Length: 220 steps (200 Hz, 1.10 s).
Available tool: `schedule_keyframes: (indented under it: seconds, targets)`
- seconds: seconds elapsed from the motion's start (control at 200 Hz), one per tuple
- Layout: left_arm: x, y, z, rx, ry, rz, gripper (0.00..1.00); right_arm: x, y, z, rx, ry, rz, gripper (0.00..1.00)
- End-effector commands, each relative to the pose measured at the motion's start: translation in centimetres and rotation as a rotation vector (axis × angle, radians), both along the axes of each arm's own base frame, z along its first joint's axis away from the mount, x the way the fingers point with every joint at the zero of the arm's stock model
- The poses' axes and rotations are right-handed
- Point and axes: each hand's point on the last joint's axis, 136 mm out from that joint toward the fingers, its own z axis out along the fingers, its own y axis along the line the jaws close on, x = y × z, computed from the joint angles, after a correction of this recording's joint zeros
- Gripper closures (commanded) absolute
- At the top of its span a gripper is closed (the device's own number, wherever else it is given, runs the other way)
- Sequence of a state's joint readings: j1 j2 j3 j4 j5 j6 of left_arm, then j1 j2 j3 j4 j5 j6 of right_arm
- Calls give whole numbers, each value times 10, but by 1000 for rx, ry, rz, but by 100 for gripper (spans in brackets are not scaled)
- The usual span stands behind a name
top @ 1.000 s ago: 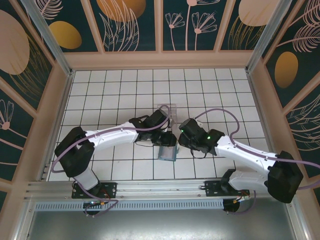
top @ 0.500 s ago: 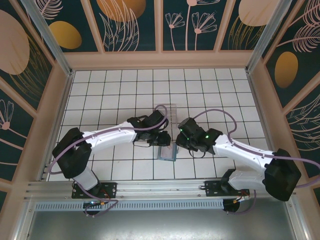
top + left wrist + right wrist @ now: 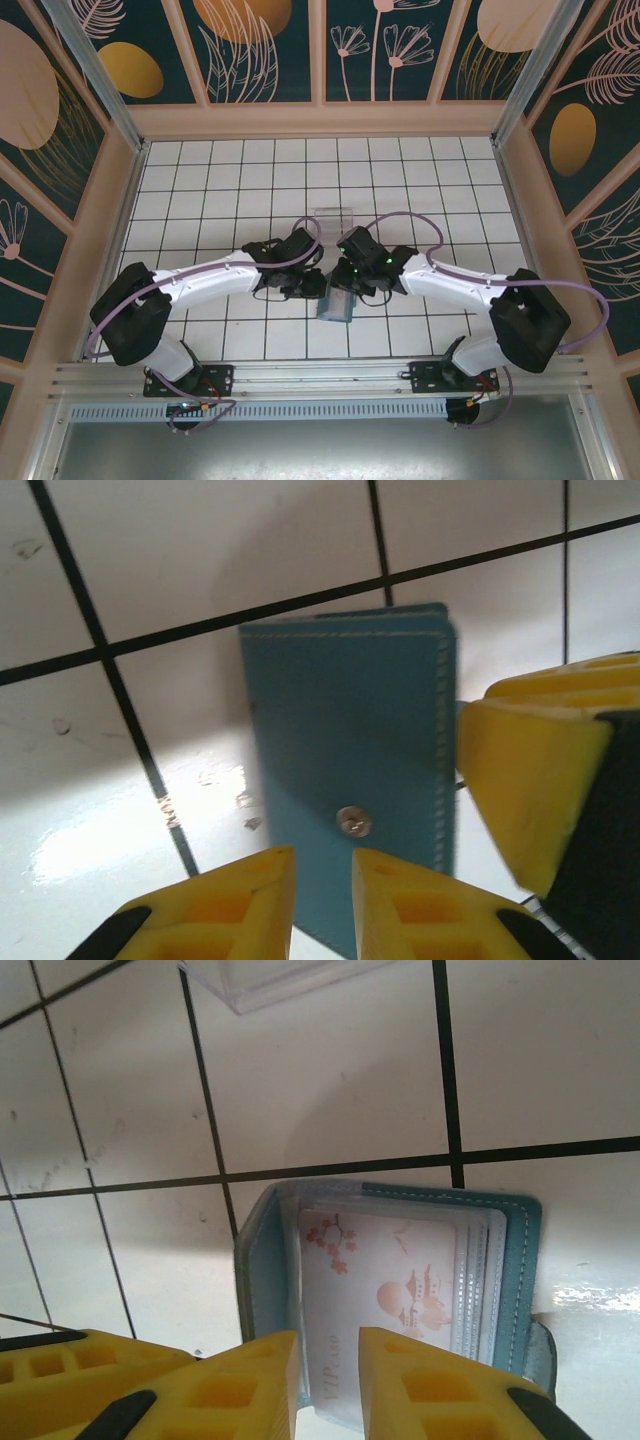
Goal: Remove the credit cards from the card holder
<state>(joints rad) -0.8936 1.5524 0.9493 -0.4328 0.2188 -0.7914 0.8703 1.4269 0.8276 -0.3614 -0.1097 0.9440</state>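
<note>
Between both arms, the card holder (image 3: 336,306) gapes toward the right gripper (image 3: 328,1365), with a clear plastic box at its 12 o'clock, long axis 12-to-6; the left gripper (image 3: 322,890) faces the back, and both jaws are slit-narrow, grip untellable.

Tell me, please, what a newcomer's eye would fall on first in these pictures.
The left hand and right hand meet at the tiled table's centre, both at the teal card holder. The right wrist view shows it open, a pale card with pink drawings in its clear sleeves.
</note>
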Motion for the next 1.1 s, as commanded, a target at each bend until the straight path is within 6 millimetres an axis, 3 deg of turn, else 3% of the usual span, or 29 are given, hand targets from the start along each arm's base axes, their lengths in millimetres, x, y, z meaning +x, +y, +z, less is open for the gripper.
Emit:
schedule_keyframes:
  seconds: [0.0, 0.18, 0.36, 0.575, 1.096]
  targets:
    - [6, 5, 10, -16, -30, 33, 77, 0, 6, 1, 2, -1, 25, 77]
    - [11, 2, 24, -38, -54, 26, 77, 3, -1, 9, 12, -34, -11, 73]
    - [18, -15, 49, -108, -76, 8, 77, -3, -14, -1, 16, -10, -36, 85]
    - [18, -30, 62, -168, -68, -8, 78, -14, -22, -14, 8, 24, -29, 90]
    - [4, -81, 51, -192, 19, -109, 77, -28, -58, -41, -34, 55, -96, 92]
